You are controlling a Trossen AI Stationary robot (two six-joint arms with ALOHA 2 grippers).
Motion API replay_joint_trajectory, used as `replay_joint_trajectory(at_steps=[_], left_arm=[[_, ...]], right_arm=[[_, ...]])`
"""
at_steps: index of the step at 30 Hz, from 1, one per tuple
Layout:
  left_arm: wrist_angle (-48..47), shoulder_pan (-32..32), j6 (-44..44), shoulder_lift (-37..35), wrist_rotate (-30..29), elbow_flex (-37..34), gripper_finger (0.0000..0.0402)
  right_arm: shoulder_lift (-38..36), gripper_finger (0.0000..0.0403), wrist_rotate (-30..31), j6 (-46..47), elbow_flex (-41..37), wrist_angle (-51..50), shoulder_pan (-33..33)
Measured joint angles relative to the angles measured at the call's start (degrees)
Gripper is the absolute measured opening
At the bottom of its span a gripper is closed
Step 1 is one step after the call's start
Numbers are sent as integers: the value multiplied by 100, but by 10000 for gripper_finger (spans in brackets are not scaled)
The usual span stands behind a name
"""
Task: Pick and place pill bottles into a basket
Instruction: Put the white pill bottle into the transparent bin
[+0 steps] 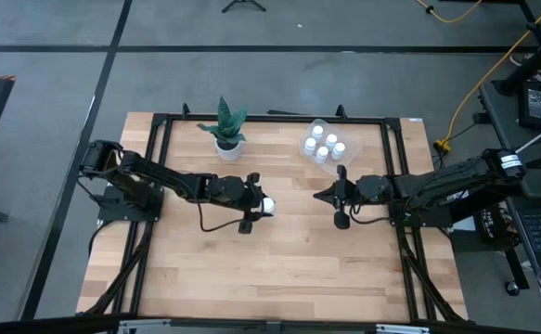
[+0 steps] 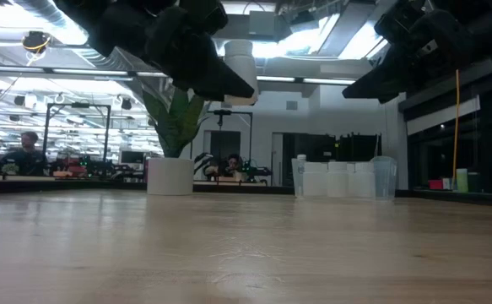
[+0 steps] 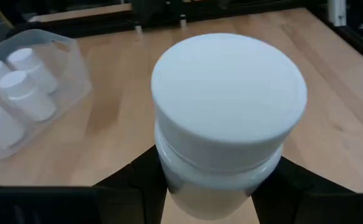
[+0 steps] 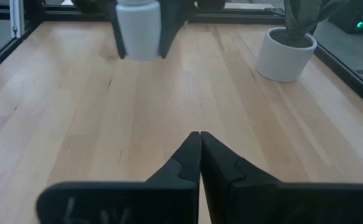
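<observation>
My left gripper is near the middle of the table, shut on one white pill bottle. The low view shows that bottle high above the tabletop. The clear basket stands at the far side, right of centre, with several white bottles upright in it; it also shows in the left wrist view and the low view. My right gripper is shut and empty, to the right of the held bottle and pointing toward it; its shut fingers show in the right wrist view. My left gripper pinches the bottle's body just below the cap between its two fingers, one on each side. The fingers come from the table's left, slanting down. The bottle stands upright in the hold, cap up, lifted clear of the table.
A white pot with a green plant stands at the far side, left of the basket, and shows in the right wrist view. A black frame borders the table. Bare wood lies toward the near edge.
</observation>
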Motion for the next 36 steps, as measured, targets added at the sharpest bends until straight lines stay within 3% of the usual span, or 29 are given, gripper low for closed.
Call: replay_joint_trajectory(at_steps=[7,16,25,31,36], left_arm=[[-81,60,0,0,-71,97,173],[-815,304,413,496,-40,836,173],[-942,680,702,953,347,1350,173],[-929,776,720,946,346,1396,173],[-1018,776,744,944,349,1394,173]], right_arm=[[0,39,0,128,0,111,-2],[61,84,2,4,0,572,-2],[531,187,-172,-13,399,187,-9],[874,261,-190,-294,1055,-421,-51],[1213,299,-192,-309,1756,-1132,-207]])
